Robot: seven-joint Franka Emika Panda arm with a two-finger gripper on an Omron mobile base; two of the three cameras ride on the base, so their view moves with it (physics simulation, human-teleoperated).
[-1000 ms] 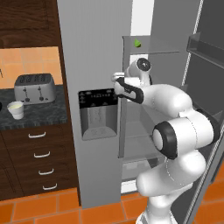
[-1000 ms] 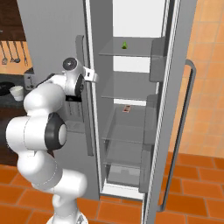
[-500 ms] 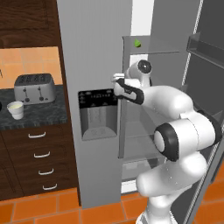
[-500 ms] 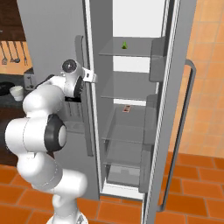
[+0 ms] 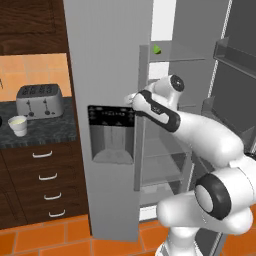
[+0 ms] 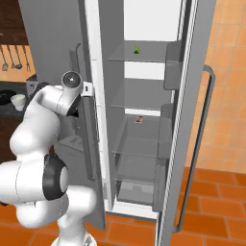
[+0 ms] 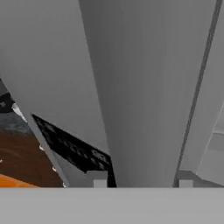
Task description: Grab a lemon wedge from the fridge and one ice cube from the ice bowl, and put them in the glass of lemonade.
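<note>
The gripper (image 7: 141, 178) straddles the handle of the left fridge (image 5: 107, 60) door, one finger on either side of the grey bar, closed on it. The lemon wedge (image 6: 137, 50) lies well above and beyond the gripper, on the top shelf (image 6: 144, 56) inside; it is too small to tell which way it points

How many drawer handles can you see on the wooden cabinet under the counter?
4, stacked in a column on the dark cabinet under the toaster: top handle, second, third, bottom. More may be hidden behind the fridge door.
</note>
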